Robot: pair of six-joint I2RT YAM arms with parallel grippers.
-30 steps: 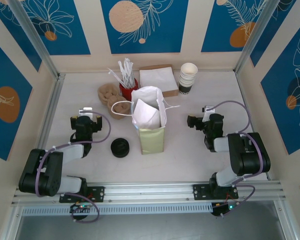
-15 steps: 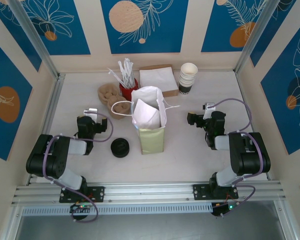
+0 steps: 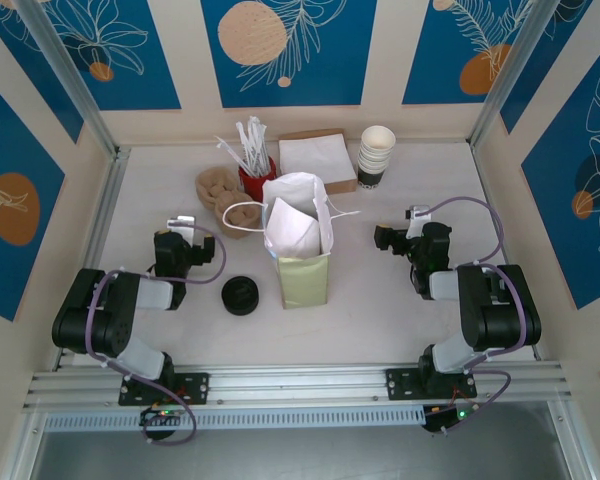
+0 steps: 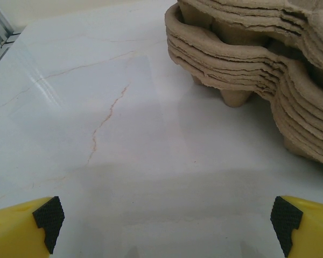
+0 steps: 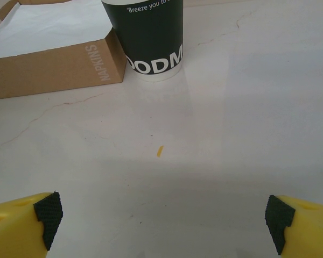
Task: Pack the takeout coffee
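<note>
The takeout coffee as a single cup is out of view. A stack of nested cups (image 3: 376,155) with cream rims and dark green bands stands at the back right. Its bottom cup (image 5: 148,37) rises ahead of my right gripper (image 5: 164,215), which is open over bare table with nothing between its yellow fingers. From above, the right gripper (image 3: 410,238) sits right of the paper bag (image 3: 298,235). My left gripper (image 4: 165,223) is open too, low over the table, and lies left of the bag (image 3: 180,240).
The open paper bag stands upright mid-table. A low pile of black lids (image 3: 241,295) lies left of it. Stacked pulp cup carriers (image 3: 223,198) (image 4: 258,59), a red holder of stirrers (image 3: 257,178) and a napkin box (image 3: 318,160) (image 5: 54,54) line the back.
Over the last second my left arm folded closer in and its gripper shifted slightly right. The right arm barely moved. Both grippers stayed open.
</note>
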